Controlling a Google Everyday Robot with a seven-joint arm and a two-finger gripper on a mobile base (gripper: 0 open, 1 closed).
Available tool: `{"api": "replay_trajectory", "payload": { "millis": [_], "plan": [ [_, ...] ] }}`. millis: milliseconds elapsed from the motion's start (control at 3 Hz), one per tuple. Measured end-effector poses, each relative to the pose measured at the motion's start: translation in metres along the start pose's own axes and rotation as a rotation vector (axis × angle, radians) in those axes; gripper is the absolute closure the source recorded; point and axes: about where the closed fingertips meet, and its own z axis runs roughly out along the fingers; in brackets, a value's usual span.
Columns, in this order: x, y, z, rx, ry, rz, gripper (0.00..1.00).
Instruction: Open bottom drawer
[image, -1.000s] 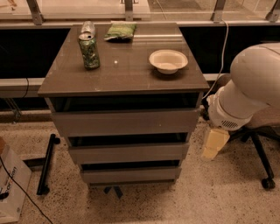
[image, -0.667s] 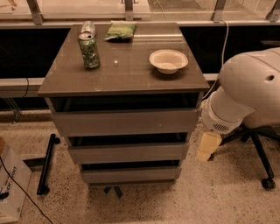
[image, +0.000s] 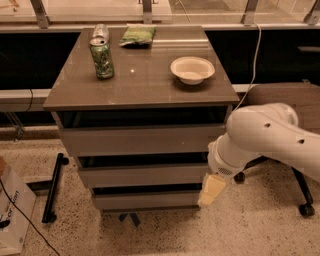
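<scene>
Bottom drawer (image: 145, 200) is the lowest of three on the grey-brown cabinet (image: 60, 98), near the floor. Its plain flat front looks pushed in, with only a dark gap above it and no interior showing. Judged from that, the opening itself is not yet begun. The gripper (image: 212, 190) hangs tip down off the white arm (image: 265, 137) at the cabinet's right side, level with the gap between the middle drawer (image: 142, 175) and the bottom one, right at the bottom front's right end. It is open, but I can't tell if it touches the front, since only one cream piece shows. Approach is still under way. Left to do, as a guess: get hold of the top edge or side of the front, as there is no handle, then pull it out toward the camera. On top sit a green can (image: 102, 58), a green bag (image: 138, 36) and a white bowl (image: 192, 69), all well apart from the gripper. Office chair (image: 300, 205) stands to the right, behind the arm.
</scene>
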Motion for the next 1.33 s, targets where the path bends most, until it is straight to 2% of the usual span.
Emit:
{"api": "replay_trajectory", "payload": {
  "millis": [333,1000,1333],
  "plan": [
    [0.002,0.018,0.049,-0.063,-0.048,0.036,0.0],
    [0.026,0.04,0.152,-0.19,-0.125,0.133,0.0],
    [0.026,0.04,0.152,-0.19,-0.125,0.133,0.0]
  ]
}}
